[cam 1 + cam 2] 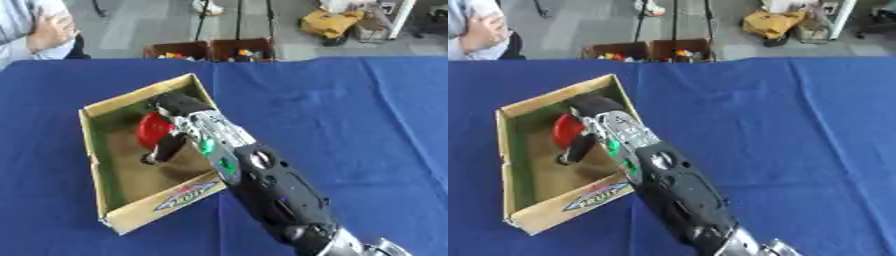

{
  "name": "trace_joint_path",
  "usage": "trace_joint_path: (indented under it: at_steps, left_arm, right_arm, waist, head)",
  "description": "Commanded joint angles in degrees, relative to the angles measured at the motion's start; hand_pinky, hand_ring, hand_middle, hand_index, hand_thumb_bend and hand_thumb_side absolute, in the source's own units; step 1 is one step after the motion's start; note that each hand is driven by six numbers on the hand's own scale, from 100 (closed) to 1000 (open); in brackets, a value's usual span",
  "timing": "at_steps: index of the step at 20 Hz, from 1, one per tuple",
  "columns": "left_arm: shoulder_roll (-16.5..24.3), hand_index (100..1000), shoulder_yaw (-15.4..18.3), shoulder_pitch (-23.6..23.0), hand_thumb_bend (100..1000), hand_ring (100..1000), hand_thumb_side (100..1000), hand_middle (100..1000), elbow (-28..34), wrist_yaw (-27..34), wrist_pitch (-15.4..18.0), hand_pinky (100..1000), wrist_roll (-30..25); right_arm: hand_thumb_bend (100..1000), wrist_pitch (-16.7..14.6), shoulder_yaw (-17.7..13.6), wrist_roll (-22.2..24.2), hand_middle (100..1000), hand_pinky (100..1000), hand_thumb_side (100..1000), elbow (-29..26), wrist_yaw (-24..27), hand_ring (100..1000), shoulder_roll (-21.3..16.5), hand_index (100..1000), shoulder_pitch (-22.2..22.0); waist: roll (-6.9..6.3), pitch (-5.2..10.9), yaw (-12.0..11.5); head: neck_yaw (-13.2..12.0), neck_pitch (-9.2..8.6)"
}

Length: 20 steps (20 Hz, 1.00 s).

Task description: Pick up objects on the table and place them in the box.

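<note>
The right hand [179, 120] is seen inside the box [144, 212] on the blue table [350, 125], fingers spread open around a red object [153, 127]. Much of the box floor is blocked by the arm. Both views show much the same.

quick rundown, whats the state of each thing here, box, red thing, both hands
box: open on top, sitting askew on the blue table
red thing: inside the box, between the right hand's fingers
right hand: reached into the box, fingers spread open round the red thing
left hand: not in view
</note>
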<state>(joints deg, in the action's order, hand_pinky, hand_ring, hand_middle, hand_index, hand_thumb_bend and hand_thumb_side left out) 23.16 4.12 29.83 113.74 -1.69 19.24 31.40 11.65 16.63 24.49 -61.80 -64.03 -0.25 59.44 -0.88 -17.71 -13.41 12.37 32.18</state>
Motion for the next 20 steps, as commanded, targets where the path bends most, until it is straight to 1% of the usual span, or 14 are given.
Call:
trace_joint_path:
  at_steps: [1, 2, 5, 9, 12, 14, 15, 16, 17, 18, 20]
  left_arm:
    - [0.7, 878, 0.3, 0.7, 100, 876, 956, 825, 0.8, 0.1, 0.1, 661, -0.2]
    - [0.7, 878, 0.3, 0.7, 100, 876, 956, 825, 0.8, 0.1, 0.1, 661, -0.2]
    - [0.8, 877, 0.3, 0.6, 100, 876, 957, 825, 0.8, 0.0, 0.1, 662, -0.2]
    - [1.1, 876, 0.5, 0.4, 100, 877, 957, 826, 0.8, -0.1, 0.1, 662, 0.0]
    - [1.2, 876, 0.7, 0.0, 100, 877, 956, 825, 0.8, -0.3, 0.0, 663, 0.2]
    - [1.4, 876, 0.8, -0.1, 100, 877, 956, 825, 0.8, -0.5, 0.0, 664, 0.4]
    - [1.5, 876, 0.9, -0.1, 100, 877, 957, 825, 0.8, -0.5, 0.1, 664, 0.5]
    - [1.6, 876, 0.9, -0.1, 100, 877, 957, 825, 0.8, -0.6, 0.1, 664, 0.5]
    - [1.6, 877, 1.0, -0.2, 100, 877, 959, 825, 0.8, -0.6, 0.1, 663, 0.6]
    - [1.6, 877, 1.0, -0.3, 100, 877, 959, 825, 0.8, -0.7, 0.1, 663, 0.7]
    - [1.6, 877, 1.1, -0.4, 100, 877, 959, 825, 0.8, -0.8, 0.1, 664, 0.8]
  right_arm:
    - [632, 0.5, -0.4, -1.6, 868, 851, 394, -3.7, -2.5, 790, -0.6, 963, 1.3]
    - [626, 0.7, -0.5, -2.3, 866, 851, 413, -4.6, -2.8, 785, -0.7, 960, 1.3]
    - [610, 1.1, -0.6, -4.0, 862, 849, 431, -8.4, -2.9, 779, -1.8, 954, 1.6]
    - [589, 2.1, -1.1, -5.3, 851, 838, 457, -15.5, -0.6, 758, -4.8, 953, 2.1]
    - [552, 4.1, -2.0, -7.2, 831, 835, 476, -22.0, 4.1, 740, -7.7, 938, 1.8]
    - [510, 5.5, -3.0, -9.7, 819, 826, 610, -26.9, 8.1, 727, -10.1, 932, 1.3]
    - [475, 6.3, -3.6, -11.8, 817, 824, 625, -29.6, 10.1, 722, -11.5, 937, 0.9]
    - [468, 7.1, -4.1, -14.1, 816, 823, 620, -32.1, 12.2, 720, -12.7, 937, 0.3]
    - [448, 7.9, -4.7, -16.5, 812, 816, 562, -34.5, 14.4, 711, -13.8, 939, -0.3]
    - [450, 8.6, -5.1, -18.6, 811, 813, 541, -36.6, 16.6, 708, -14.8, 936, -0.9]
    - [451, 9.5, -5.7, -21.6, 809, 812, 533, -40.3, 20.4, 706, -17.1, 933, -2.3]
  waist:
    - [0.35, 0.22, 0.0]
    - [0.34, 0.23, 0.0]
    - [0.29, 0.32, 0.2]
    - [0.35, 0.48, 0.7]
    - [0.42, 0.56, 1.3]
    - [0.39, 0.64, 1.7]
    - [0.33, 0.66, 2.0]
    - [0.29, 0.66, 2.2]
    - [0.21, 0.62, 2.5]
    - [0.15, 0.58, 2.7]
    - [-0.01, 0.53, 3.0]
  head:
    - [0.2, -0.45]
    - [0.1, -0.46]
    - [0.0, -0.43]
    - [-0.7, -0.21]
    - [-1.3, 0.02]
    - [-1.8, 0.10]
    - [-2.1, 0.13]
    - [-2.3, 0.13]
    - [-2.7, 0.13]
    - [-2.9, 0.13]
    - [-3.4, 0.15]
